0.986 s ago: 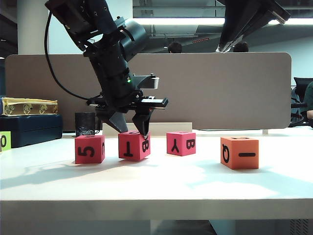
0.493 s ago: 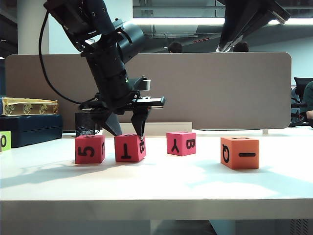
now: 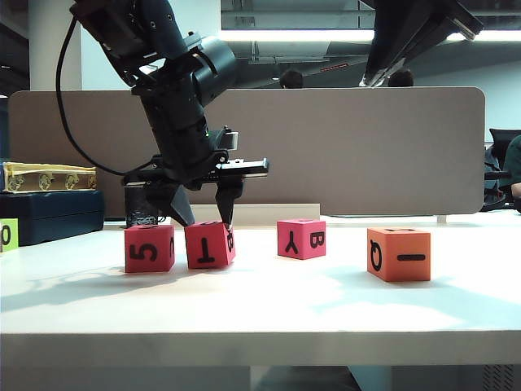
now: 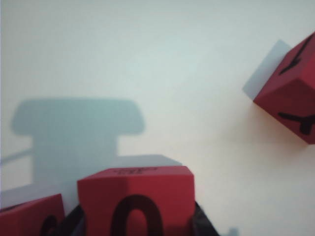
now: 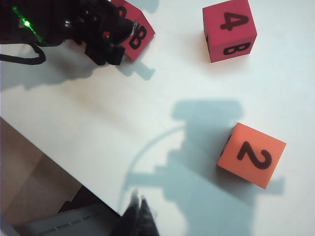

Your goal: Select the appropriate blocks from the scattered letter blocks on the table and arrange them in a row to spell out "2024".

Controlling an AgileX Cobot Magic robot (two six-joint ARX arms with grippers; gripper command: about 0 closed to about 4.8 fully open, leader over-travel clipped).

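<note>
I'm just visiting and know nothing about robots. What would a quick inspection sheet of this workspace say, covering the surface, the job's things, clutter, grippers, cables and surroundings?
Surface: white table, bare in front.
Job's things: four blocks in a row: red block marked 5, red block marked T, red block marked Y and B, orange block with 2 on top.
Clutter: green cube at the left edge; dark cup behind the blocks.
Grippers: left gripper pointing down, jaws shut on the T block's sides; right gripper above the near table edge, shut, empty.
Cables: black cable looping off the left arm.
Surroundings: grey-brown partition behind; dark case with a gold box on top, left.
</note>
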